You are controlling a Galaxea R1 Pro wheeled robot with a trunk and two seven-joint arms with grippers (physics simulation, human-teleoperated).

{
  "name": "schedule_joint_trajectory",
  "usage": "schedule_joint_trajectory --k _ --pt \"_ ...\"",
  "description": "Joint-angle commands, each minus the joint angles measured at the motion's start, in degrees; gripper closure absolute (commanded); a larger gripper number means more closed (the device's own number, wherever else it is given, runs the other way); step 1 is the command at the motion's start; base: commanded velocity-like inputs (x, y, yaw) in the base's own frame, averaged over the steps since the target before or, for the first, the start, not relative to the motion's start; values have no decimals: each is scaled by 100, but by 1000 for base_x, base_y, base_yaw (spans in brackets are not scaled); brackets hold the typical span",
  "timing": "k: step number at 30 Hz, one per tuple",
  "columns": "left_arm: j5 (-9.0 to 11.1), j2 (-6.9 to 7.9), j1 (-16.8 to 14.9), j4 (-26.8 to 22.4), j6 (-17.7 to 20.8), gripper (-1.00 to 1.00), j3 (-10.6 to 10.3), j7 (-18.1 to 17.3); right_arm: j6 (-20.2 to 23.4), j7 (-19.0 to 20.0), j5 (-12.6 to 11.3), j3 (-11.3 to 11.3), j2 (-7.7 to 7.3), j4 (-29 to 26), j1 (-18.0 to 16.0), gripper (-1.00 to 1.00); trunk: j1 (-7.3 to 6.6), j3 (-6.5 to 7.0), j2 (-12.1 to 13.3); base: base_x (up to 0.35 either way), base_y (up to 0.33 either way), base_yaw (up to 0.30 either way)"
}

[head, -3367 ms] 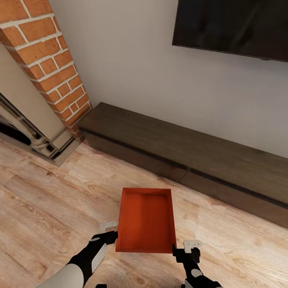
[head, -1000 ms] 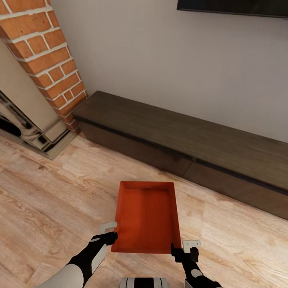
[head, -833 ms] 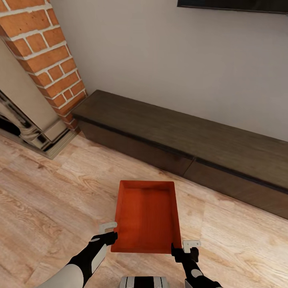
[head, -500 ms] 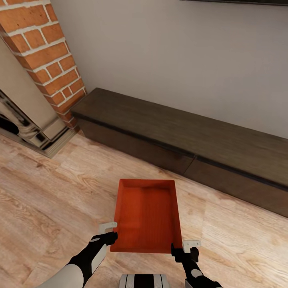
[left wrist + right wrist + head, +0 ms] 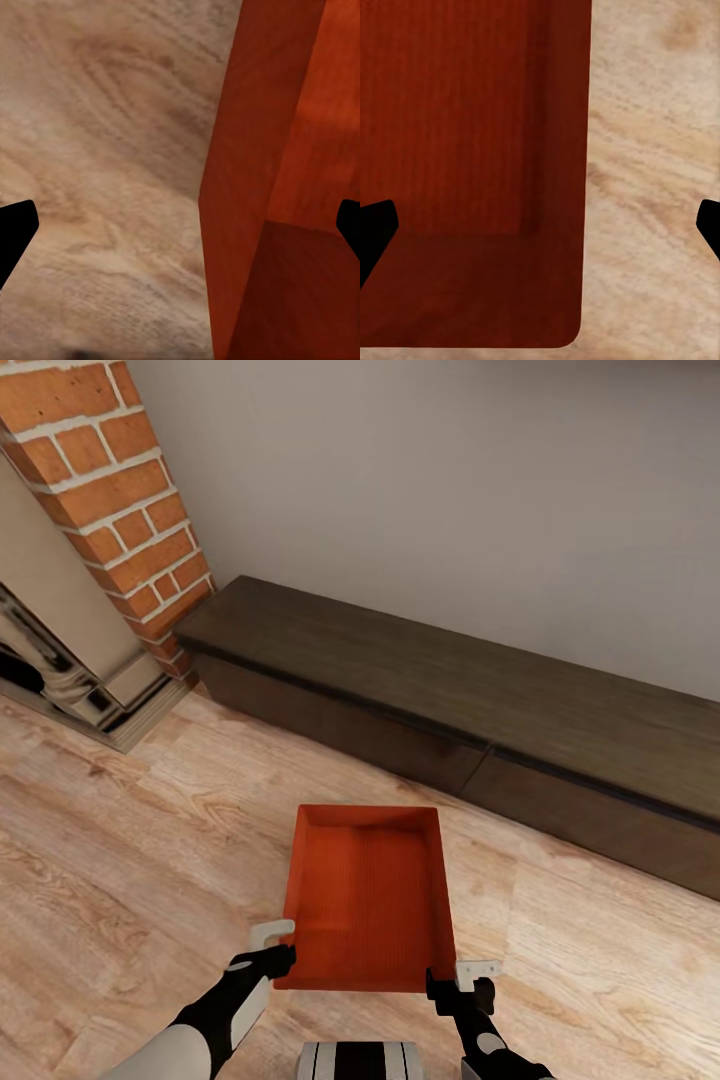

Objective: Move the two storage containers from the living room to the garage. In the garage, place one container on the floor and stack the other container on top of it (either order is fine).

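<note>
Orange-red storage container [image 5: 367, 900], open top up, resting on light wood plank floor [image 5: 110, 860] of living room, in front of robot. Left gripper [image 5: 272, 948] at its near left corner, right gripper [image 5: 468, 978] at near right corner; fingers of each spread wide, straddling container wall at its corner. Beyond it, long low dark-brown bench [image 5: 450, 710] along white wall [image 5: 450, 500]. Red-brick fireplace [image 5: 110, 490] far left.

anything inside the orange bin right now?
Nothing visible inside the storage container: head view shows its bare ribbed bottom. The near wall hides a thin strip of the interior. Left tool and right tool straddle its near corners, open.
</note>
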Motion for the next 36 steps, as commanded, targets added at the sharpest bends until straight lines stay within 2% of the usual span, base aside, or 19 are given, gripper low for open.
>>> schedule_joint_trajectory --k 1,16,20,27,28,36 --pt "50 8 0 -44 63 -100 -50 40 -20 -18 -57 52 1 5 -3 -100 -1 -3 -1 0 0 0" --pt "9 -34 -2 -63 188 -100 -57 24 -22 -22 -47 63 9 11 -3 -100 -1 -3 -1 0 0 0" --pt "-116 -97 -2 66 186 -100 -179 24 -22 -20 -9 71 9 14 -3 -100 -1 -3 -1 0 0 0" --pt "-339 -105 -2 119 169 -100 -405 30 -29 -22 12 72 9 14 -3 -100 -1 -3 -1 0 0 0" --pt "-490 -103 -2 122 168 -100 -533 31 -30 -22 13 73 9 14 -3 -100 -1 -3 -1 0 0 0" --pt "-513 -85 -2 125 167 -100 -551 31 -30 -22 13 64 9 14 -3 -100 -1 -3 -1 0 0 0"
